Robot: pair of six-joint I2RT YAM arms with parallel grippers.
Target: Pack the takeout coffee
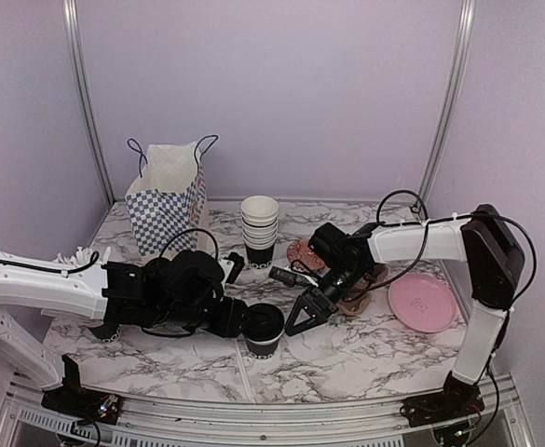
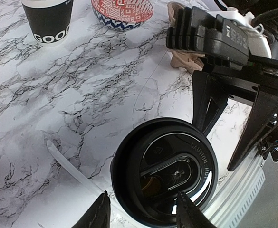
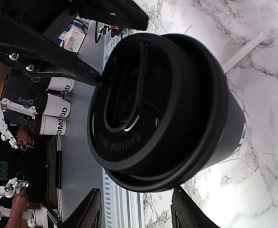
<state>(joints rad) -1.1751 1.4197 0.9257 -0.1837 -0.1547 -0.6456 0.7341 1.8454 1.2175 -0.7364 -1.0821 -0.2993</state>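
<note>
The takeout coffee (image 1: 265, 330), a small black cup with a black lid, stands upright at the front middle of the marble table. My left gripper (image 1: 242, 320) is open just left of it. In the left wrist view the lid (image 2: 165, 171) fills the space ahead of my left gripper (image 2: 141, 216), whose tips are set narrower than the lid. My right gripper (image 1: 303, 315) is open just right of the cup. In the right wrist view the cup (image 3: 167, 109) lies close before my right gripper (image 3: 136, 211). Neither gripper holds it.
A blue-checked paper bag (image 1: 168, 197) stands open at the back left. A stack of white-rimmed cups (image 1: 259, 228) is behind the coffee, with a patterned bowl (image 1: 300, 250) beside it. A pink plate (image 1: 421, 302) lies at the right. A beige object (image 1: 361, 296) sits under the right arm.
</note>
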